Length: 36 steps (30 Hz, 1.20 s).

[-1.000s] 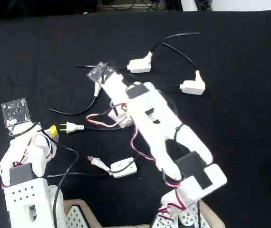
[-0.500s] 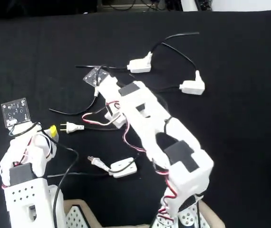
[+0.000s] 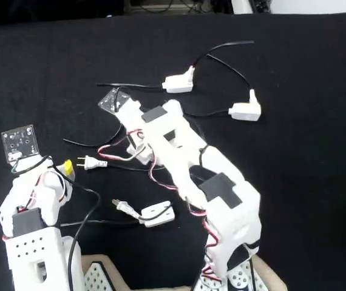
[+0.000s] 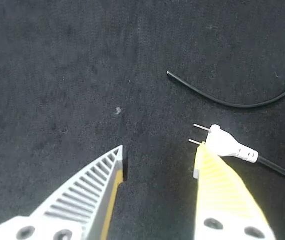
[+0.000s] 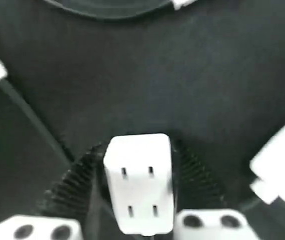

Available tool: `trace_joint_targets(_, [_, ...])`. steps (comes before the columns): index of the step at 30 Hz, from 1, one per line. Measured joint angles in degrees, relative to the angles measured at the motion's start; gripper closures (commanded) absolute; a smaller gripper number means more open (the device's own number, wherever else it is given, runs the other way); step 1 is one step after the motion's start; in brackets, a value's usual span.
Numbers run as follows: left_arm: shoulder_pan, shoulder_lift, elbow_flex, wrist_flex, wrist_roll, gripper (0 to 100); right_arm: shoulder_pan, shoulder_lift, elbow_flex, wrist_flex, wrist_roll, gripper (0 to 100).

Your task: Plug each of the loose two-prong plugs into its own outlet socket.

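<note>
The right jaws are clamped on a white socket [image 5: 140, 182], one jaw on each flank, its slotted face turned toward the wrist camera. The left jaws stand apart, low over the black desk [image 4: 57, 60]. The tip of the yellow one is just beside a white plug [image 4: 225, 145], whose two prongs point away from its cord [image 4: 280, 169]. A loose black cable [image 4: 232, 105] curves across the desk near the plug, on its far side.

Seen from above, the right arm [image 3: 179, 139] stretches from 6 o'clock across the desk's middle toward 11 o'clock. The left arm [image 3: 30, 200] sits at 8 o'clock, with the plug at 3 o'clock of its tip. A second plug [image 3: 121, 206] lies at 7 o'clock of the desk's middle, near a second socket [image 3: 159, 213]. A third socket [image 3: 179, 82] lies at 12 o'clock and a fourth socket [image 3: 246, 110] at 1 o'clock, apart from each other, each with black cable running from it.
</note>
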Motion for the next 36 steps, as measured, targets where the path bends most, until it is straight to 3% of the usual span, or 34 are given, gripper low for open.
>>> trace_joint_targets(4, [0.0,0.0,0.0,0.0,0.0,76,-0.1,0.1,0.0,2.9,0.0,81.5])
trace_joint_targets(9, [0.0,0.0,0.0,0.0,0.0,76,0.0,0.1,-0.1,4.7,0.0,98.4])
trace_joint_targets(16, [0.0,0.0,0.0,0.0,0.0,76,1.1,-3.3,-0.8,5.5,0.0,98.7])
trace_joint_targets(29, [0.0,0.0,0.0,0.0,0.0,76,13.7,-29.4,-1.1,5.6,-0.4,98.6])
trace_joint_targets(36, [0.0,0.0,0.0,0.0,0.0,76,15.9,-37.9,-8.9,11.9,-10.7,98.5])
